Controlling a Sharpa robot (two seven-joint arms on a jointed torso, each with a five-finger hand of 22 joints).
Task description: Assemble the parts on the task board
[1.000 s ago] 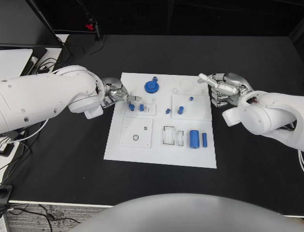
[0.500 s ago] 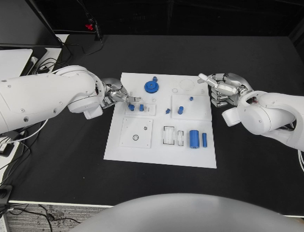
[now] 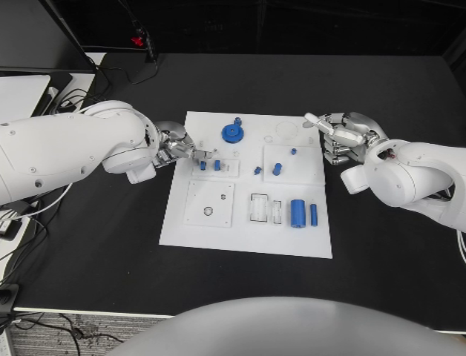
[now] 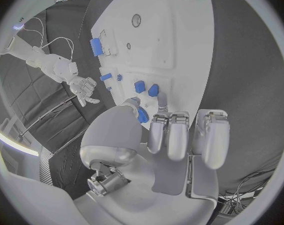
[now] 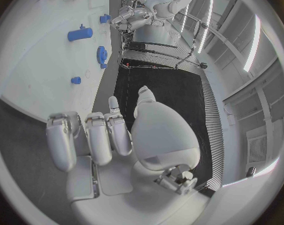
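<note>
Comparing with a second earlier, almost nothing is seen to have moved. A small blue part (image 4: 142, 116) stands in its plate just beyond the fingertips (image 4: 169, 135) of the left hand (image 3: 176, 147) at the task board's (image 3: 246, 239) left edge. The right hand (image 3: 346, 136) is held curled, empty, beside the board's right edge.

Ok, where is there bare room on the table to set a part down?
Bare black table lies beyond the task board's far edge and between its near edge and the robot. It is crowded beside the board, where the left hand and right hand sit at its edges.
</note>
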